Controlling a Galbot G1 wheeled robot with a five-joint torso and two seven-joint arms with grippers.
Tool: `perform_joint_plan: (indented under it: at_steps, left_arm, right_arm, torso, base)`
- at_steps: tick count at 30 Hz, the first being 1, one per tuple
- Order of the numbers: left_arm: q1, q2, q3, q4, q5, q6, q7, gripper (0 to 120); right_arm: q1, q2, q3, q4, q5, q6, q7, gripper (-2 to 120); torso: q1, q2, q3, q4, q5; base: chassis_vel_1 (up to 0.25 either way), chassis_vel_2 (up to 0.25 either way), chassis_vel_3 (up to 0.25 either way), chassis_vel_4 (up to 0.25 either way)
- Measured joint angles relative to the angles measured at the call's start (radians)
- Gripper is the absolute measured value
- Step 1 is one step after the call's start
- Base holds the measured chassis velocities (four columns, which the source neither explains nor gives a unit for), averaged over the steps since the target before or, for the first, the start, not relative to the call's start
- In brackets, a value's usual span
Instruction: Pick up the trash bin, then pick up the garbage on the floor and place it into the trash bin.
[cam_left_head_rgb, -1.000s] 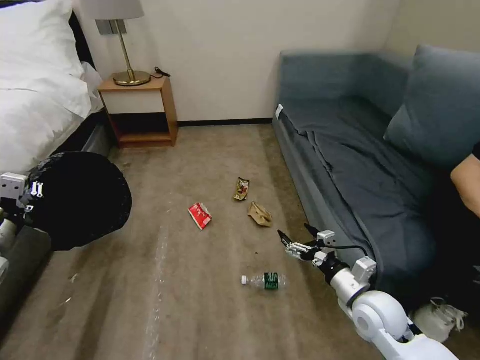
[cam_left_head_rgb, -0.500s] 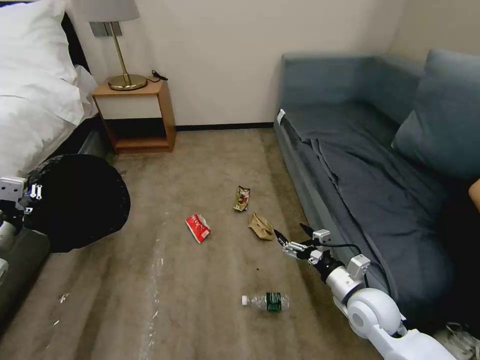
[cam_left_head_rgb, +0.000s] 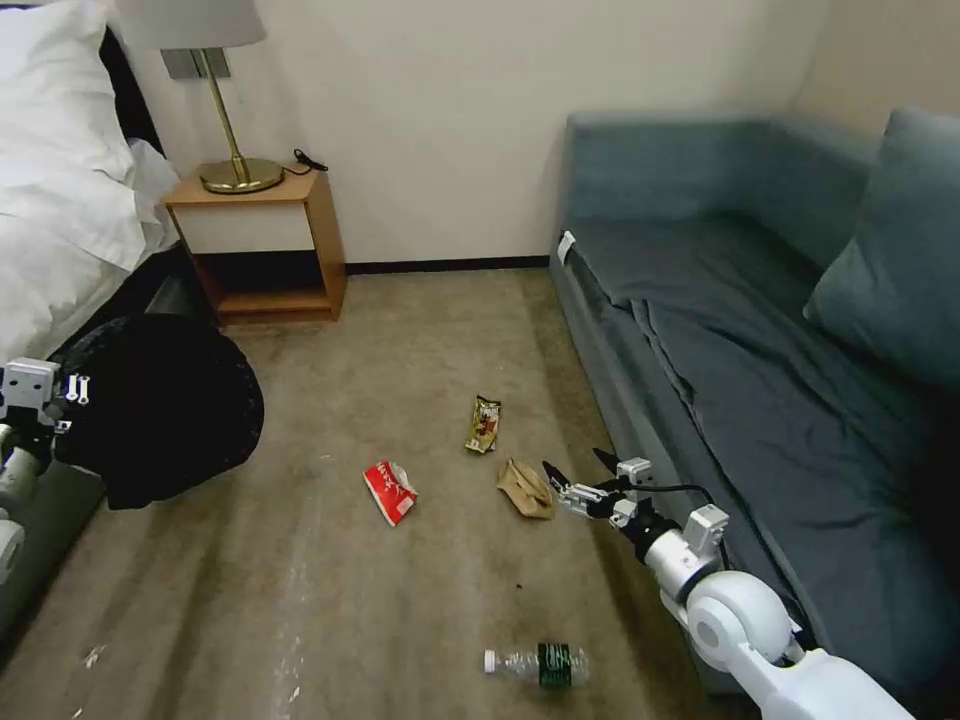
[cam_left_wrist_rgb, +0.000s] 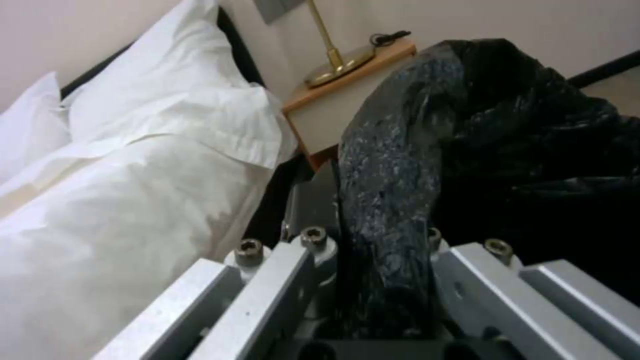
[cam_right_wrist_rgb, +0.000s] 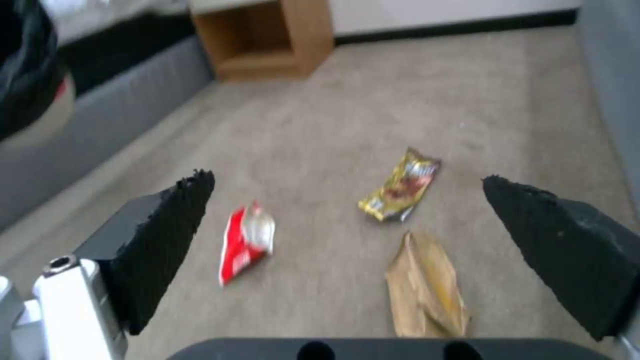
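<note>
Beige carpet (cam_left_head_rgb: 400, 600) between bed (cam_left_head_rgb: 50, 200) and sofa (cam_left_head_rgb: 720, 380); litter scattered. Left gripper (cam_left_wrist_rgb: 383, 280) clamped on trash bin (cam_left_head_rgb: 160, 405); right gripper (cam_left_head_rgb: 572, 475) spread apart.

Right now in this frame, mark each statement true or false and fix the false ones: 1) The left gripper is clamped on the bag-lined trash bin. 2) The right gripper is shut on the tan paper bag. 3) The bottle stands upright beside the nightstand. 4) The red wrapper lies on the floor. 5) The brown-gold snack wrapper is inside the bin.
1) True: the left gripper is shut on the black-lined rim of the trash bin.
2) False: the right gripper is open, beside the tan paper bag.
3) False: the bottle lies on its side, nearest the robot.
4) True: the red wrapper.
5) False: the snack wrapper lies on the floor.
</note>
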Motion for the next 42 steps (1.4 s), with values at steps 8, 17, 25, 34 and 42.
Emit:
perform_joint_plan:
  at_steps: [8, 17, 25, 34, 42]
  left_arm:
    - [-0.041, 0.024, 0.022, 0.047, -0.022, 0.0, 0.002, 6]
    - [-0.092, 0.047, 0.051, 0.096, -0.03, -0.002, 0.007, 6]
    - [-0.116, 0.083, 0.063, 0.116, -0.036, -0.008, 0.017, 6]
    - [-0.108, 0.083, 0.065, 0.14, -0.03, -0.037, 0.028, 6]
    - [-0.141, 0.077, 0.094, 0.153, -0.012, -0.04, 0.032, 6]
  right_arm:
    - [0.229, -0.137, -0.285, -0.048, 0.05, -0.064, -0.013, 100]
    - [0.44, -0.134, -0.559, -0.178, 0.092, -0.066, -0.057, 100]
    - [0.599, -0.113, -0.812, -0.279, 0.072, -0.064, -0.087, 100]
    - [0.619, -0.115, -0.888, -0.316, 0.053, -0.068, -0.093, 100]
    - [0.622, -0.193, -0.929, -0.273, 0.035, -0.076, -0.101, 100]
  torso:
    - [0.0, 0.0, 0.0, 0.0004, -0.0001]
    - [0.0, 0.0, 0.0, 0.0002, 0.0001]
    - [0.0, 0.0, 0.0, 0.0002, 0.0]
    - [0.0, 0.0, 0.0, 0.0003, 0.0]
    - [0.0, 0.0, 0.0, 0.0, 0.0]
  base:
    - [0.0, 0.0, 0.0, 0.0]
    - [0.0, 0.0, 0.0, 0.0]
    - [0.0, 0.0, 0.0, 0.0]
    - [0.0, 0.0, 0.0, 0.0]
    - [0.0, 0.0, 0.0, 0.0]
